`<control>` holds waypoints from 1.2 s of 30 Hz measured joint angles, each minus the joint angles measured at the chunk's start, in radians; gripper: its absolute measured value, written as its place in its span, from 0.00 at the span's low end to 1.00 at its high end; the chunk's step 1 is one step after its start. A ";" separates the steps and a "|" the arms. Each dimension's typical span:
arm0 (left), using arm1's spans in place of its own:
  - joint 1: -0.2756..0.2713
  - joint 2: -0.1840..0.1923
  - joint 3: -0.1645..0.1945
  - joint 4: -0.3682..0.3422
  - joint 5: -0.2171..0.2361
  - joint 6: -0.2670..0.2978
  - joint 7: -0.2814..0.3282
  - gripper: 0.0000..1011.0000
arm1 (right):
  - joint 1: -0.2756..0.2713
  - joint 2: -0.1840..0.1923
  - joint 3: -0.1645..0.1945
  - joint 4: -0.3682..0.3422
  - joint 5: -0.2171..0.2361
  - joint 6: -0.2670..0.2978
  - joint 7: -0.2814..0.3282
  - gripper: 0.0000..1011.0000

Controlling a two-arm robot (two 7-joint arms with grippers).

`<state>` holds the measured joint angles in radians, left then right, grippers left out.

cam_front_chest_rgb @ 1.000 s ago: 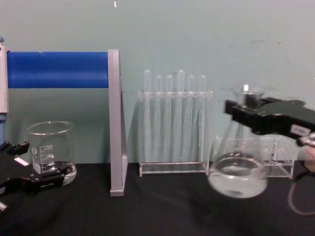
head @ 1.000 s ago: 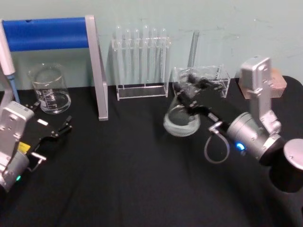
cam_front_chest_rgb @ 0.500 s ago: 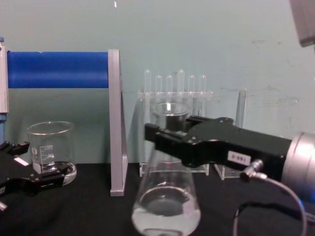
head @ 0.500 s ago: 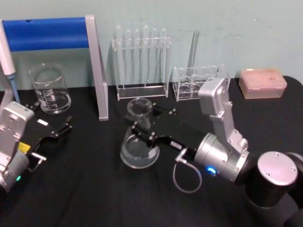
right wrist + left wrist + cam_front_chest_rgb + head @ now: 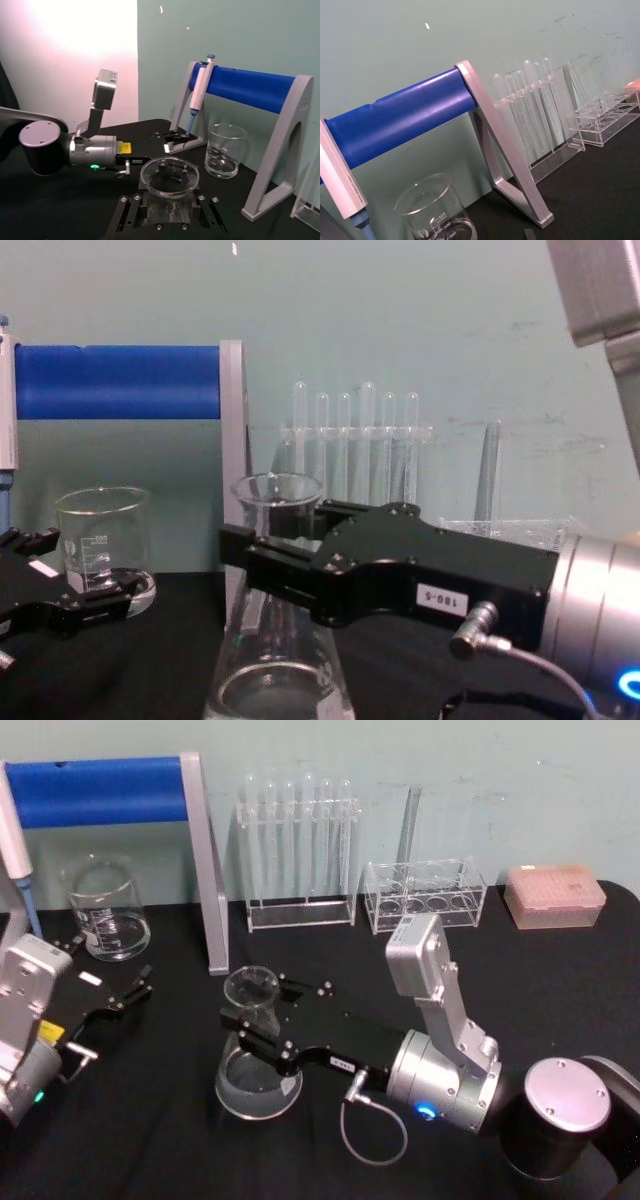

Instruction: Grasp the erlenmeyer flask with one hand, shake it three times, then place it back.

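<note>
Two arms share the black bench (image 5: 180, 1140) in the head view. The right gripper (image 5: 256, 1017) reaches in from the robot's right and is clamped on the neck of the erlenmeyer flask (image 5: 258, 1088), one finger on each side just under the rim. The flask stands upright in front of the blue-barred stand (image 5: 100, 790), well forward of the test tube rack (image 5: 298, 850). Whether its base touches the cloth cannot be told. The left gripper (image 5: 108, 970) lies parked at the robot's left, fingers spread and holding nothing, near the beaker (image 5: 105, 910).

The left wrist view takes in the beaker (image 5: 437, 212), the blue bar (image 5: 400, 117) and the test tubes (image 5: 532, 107) against the green wall.

From the right wrist, the flask's rim (image 5: 170, 175) sits between the black fingers (image 5: 131, 212), with the pipette (image 5: 197, 95) and beaker (image 5: 226, 150) beyond.

In the chest view, the right gripper (image 5: 290, 540) pinches the flask (image 5: 268, 680) at the neck, large in the foreground; the left gripper (image 5: 55, 580) rests open before the beaker (image 5: 100, 540).
</note>
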<state>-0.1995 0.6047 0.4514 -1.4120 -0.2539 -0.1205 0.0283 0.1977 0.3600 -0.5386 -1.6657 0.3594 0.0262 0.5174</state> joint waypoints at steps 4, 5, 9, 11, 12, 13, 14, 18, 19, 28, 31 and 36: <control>0.000 0.000 0.000 0.000 0.000 0.000 0.000 0.99 | 0.003 0.006 -0.011 -0.002 0.007 -0.001 0.003 0.45; 0.000 0.000 0.000 0.000 0.000 0.000 0.000 0.99 | 0.004 0.007 -0.012 -0.002 0.008 -0.002 0.002 0.45; 0.000 0.000 0.000 0.000 0.000 0.000 0.000 0.99 | 0.008 0.010 -0.011 0.003 0.009 -0.004 -0.012 0.45; 0.000 0.000 0.000 0.000 0.000 0.000 0.000 0.99 | 0.012 0.010 -0.005 0.010 0.008 -0.005 -0.024 0.45; 0.000 0.000 0.000 0.000 0.000 0.000 0.000 0.99 | 0.013 0.010 -0.002 0.013 0.007 -0.006 -0.029 0.45; 0.000 0.000 0.000 0.000 0.000 0.000 0.000 0.99 | 0.014 0.011 0.001 0.015 0.006 -0.007 -0.034 0.45; 0.000 0.000 0.000 0.000 0.000 0.000 0.000 0.99 | 0.015 0.011 0.005 0.018 0.004 -0.007 -0.039 0.45; 0.000 0.000 0.000 0.000 0.000 0.000 0.000 0.99 | 0.022 0.011 0.034 0.034 -0.006 -0.012 -0.074 0.45; 0.000 0.000 0.000 0.000 0.000 0.000 0.000 0.99 | 0.024 0.010 0.045 0.039 -0.008 -0.014 -0.085 0.45; 0.000 0.000 0.000 0.000 0.000 0.000 0.000 0.99 | 0.028 0.010 0.126 0.070 -0.023 -0.015 -0.153 0.45; 0.000 0.000 0.000 0.000 0.000 0.000 0.000 0.99 | 0.027 0.010 0.164 0.081 -0.026 -0.015 -0.180 0.45; 0.000 0.000 0.000 0.000 0.000 0.000 0.000 0.99 | 0.020 0.009 0.220 0.092 -0.033 -0.015 -0.215 0.45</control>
<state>-0.1995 0.6047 0.4514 -1.4120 -0.2539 -0.1205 0.0283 0.2181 0.3695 -0.3191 -1.5733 0.3264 0.0108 0.3028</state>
